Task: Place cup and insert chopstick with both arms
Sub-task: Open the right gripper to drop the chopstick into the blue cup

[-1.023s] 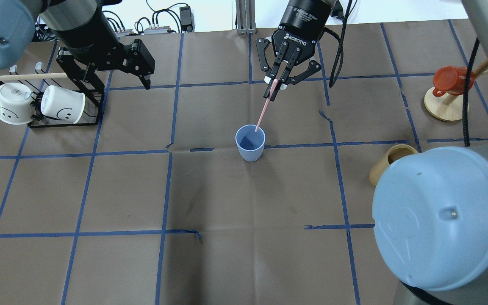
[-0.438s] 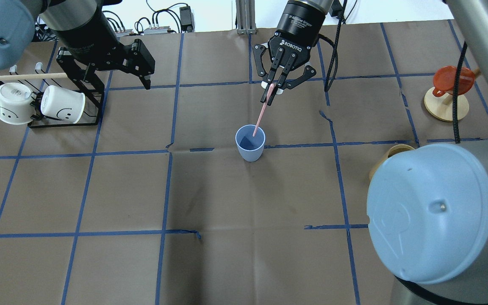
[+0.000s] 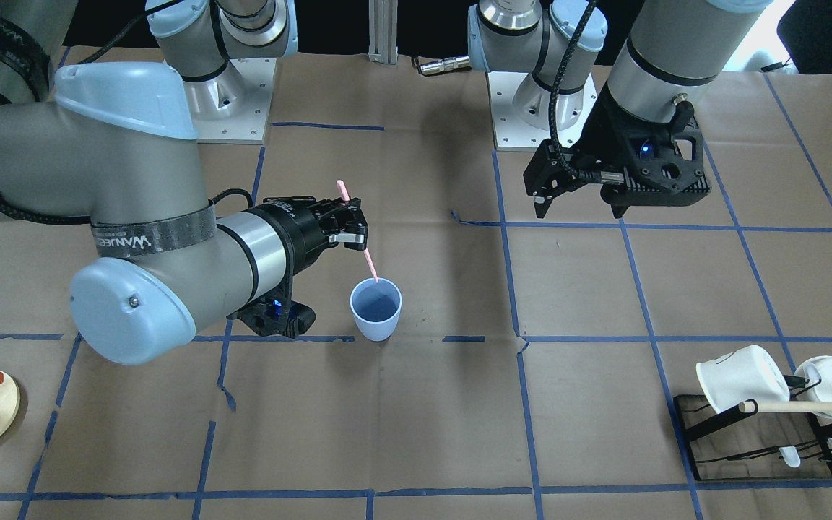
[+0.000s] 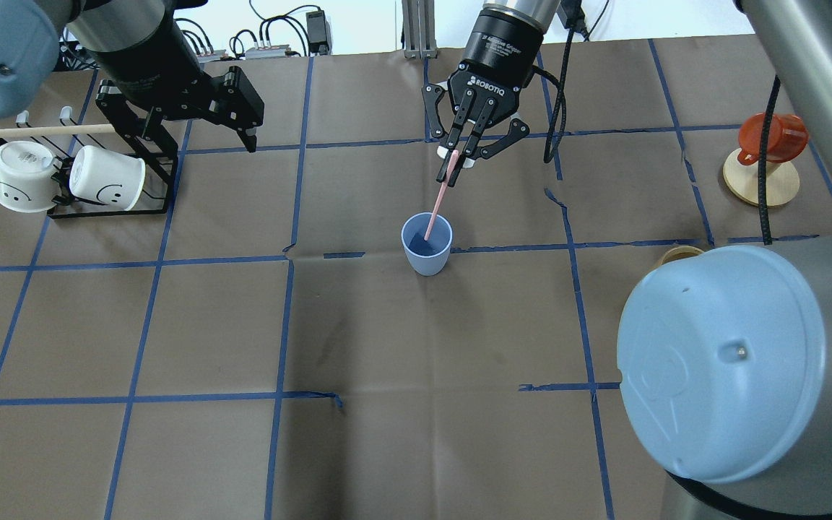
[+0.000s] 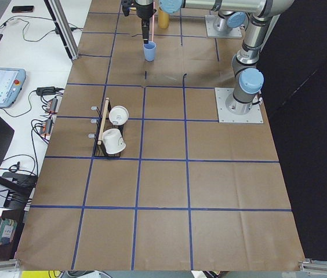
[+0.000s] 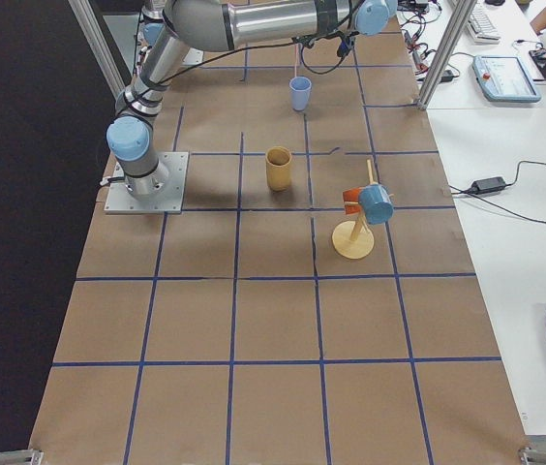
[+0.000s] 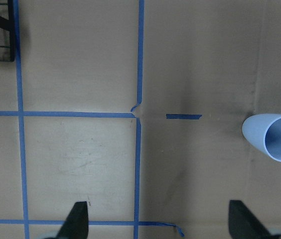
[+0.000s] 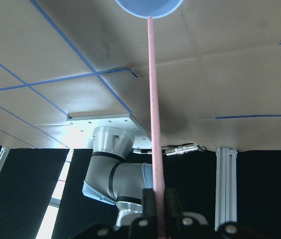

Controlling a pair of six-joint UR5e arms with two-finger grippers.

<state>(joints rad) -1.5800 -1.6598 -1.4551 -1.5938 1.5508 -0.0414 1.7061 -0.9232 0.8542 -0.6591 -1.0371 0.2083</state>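
The pale-blue cup (image 4: pixel 427 254) stands upright mid-table; it also shows in the front view (image 3: pixel 375 321) and at the right edge of the left wrist view (image 7: pixel 275 142). My right gripper (image 4: pixel 451 170) is shut on the upper part of the pale-pink chopstick (image 4: pixel 436 206), beyond the cup. The stick slants down and its lower end lies within the cup's mouth. The right wrist view shows the chopstick (image 8: pixel 153 99) running to the cup (image 8: pixel 149 6). My left gripper (image 4: pixel 203 148) is open and empty, hovering left of the cup near the rack.
A black rack (image 4: pixel 109 209) with two white mugs and a wooden dowel stands at the far left. A tan wooden cup (image 6: pixel 279 168) and a wooden stand (image 4: pixel 761 184) carrying an orange cup are on the right. My right elbow hides the near right.
My right gripper has moved slightly down with the chopstick. The stick's lower end has moved from the cup's far rim to inside its mouth. The left arm has not moved.
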